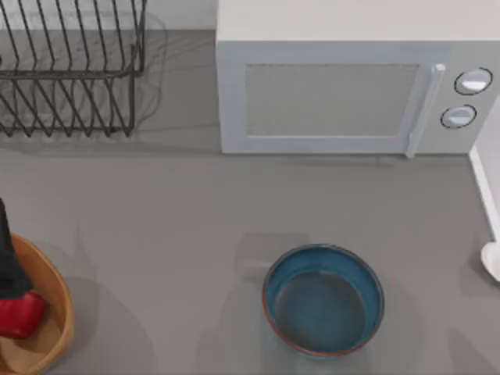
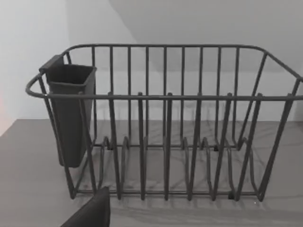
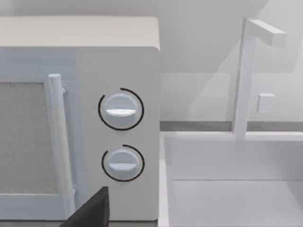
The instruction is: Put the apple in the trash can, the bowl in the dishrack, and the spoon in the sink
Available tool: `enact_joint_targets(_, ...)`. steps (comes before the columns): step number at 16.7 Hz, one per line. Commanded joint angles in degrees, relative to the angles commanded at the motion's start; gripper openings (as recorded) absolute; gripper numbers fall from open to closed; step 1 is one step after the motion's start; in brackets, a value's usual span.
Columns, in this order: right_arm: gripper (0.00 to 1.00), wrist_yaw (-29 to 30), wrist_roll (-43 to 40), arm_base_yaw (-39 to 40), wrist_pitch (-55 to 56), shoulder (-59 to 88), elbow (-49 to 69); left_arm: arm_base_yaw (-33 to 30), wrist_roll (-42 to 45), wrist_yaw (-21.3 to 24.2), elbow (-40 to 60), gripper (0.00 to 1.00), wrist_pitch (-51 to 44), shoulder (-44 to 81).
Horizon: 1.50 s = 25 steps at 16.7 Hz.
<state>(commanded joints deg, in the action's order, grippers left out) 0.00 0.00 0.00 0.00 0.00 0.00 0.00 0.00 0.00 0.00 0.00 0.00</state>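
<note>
Apple [image 1: 19,314], small, glossy, red: over the paler inside of the round tan-orange wooden-looking trash can [image 1: 56,291], at the table's left edge near the front. Dark left arm only overlapping the apple from the top view, not touching it; left gripper [image 1: 16,301] facing the dishrack, finger state cannot tell.

Round deep bowl [image 1: 323,299], blue-teal glaze inside, thin brownish rim: upright on the grey table [image 1: 172,203], front centre-right, well apart from the trash can, nothing inside.

Dark grey wire dishrack [image 1: 70,70]: back left corner of the table. From the left wrist view, dishrack [image 2: 165,127] with upright prongs along its floor and a dark rectangular cutlery cup [image 2: 71,113] hung on one end wall. No dishes in it. One dark finger tip [image 2: 92,213] at the frame's lower edge.

White microwave oven [image 1: 344,78]: back centre to right, door shut, vertical handle and two round dials [image 1: 467,98] on its right side.

White sink [image 3: 232,189]: just beside the microwave on its right, with a white angular faucet [image 3: 248,71] behind the basin. Pale rounded end of the whitish-grey spoon [image 1: 492,262] at the table's right edge, partly seen. One dark finger tip [image 3: 92,210] in the right wrist view; right gripper state cannot tell.
</note>
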Motion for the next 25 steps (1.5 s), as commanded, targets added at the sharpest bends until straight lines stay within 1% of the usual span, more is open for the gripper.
enact_joint_targets(4, 1.00, 0.00, 0.00, 0.00, 0.00, 0.00, 0.00, -0.18, -0.07, -0.09, 0.16, 1.00, -0.13, 0.23)
enact_joint_targets(6, 1.00, 0.00, 0.00, 0.00, 0.00, 0.00, 0.00, -0.87, -0.76, -0.09, 1.79, 1.00, -1.16, 1.87)
enact_joint_targets(8, 1.00, 0.00, 0.00, 0.00, 0.00, 0.00, 0.00, -2.49, -2.39, -0.09, 5.62, 1.00, -3.60, 5.73)
enact_joint_targets(10, 1.00, 0.00, 0.00, 0.00, 0.00, 0.00, 0.00, -5.07, -4.95, -0.09, 11.67, 1.00, -7.46, 11.82)
enact_joint_targets(13, 1.00, 0.00, 0.00, 0.00, 0.00, 0.00, 0.00, -10.26, -10.08, -0.08, 23.78, 1.00, -15.19, 23.98)
enact_joint_targets(16, 1.00, 0.00, 0.00, 0.00, 0.00, 0.00, 0.00, -16.75, -16.47, -0.06, 38.88, 1.00, -24.83, 39.12)
enact_joint_targets(25, 1.00, 0.00, 0.00, 0.00, 0.00, 0.00, 0.00, -39.49, -38.54, 0.10, 91.29, 1.00, -58.28, 91.39)
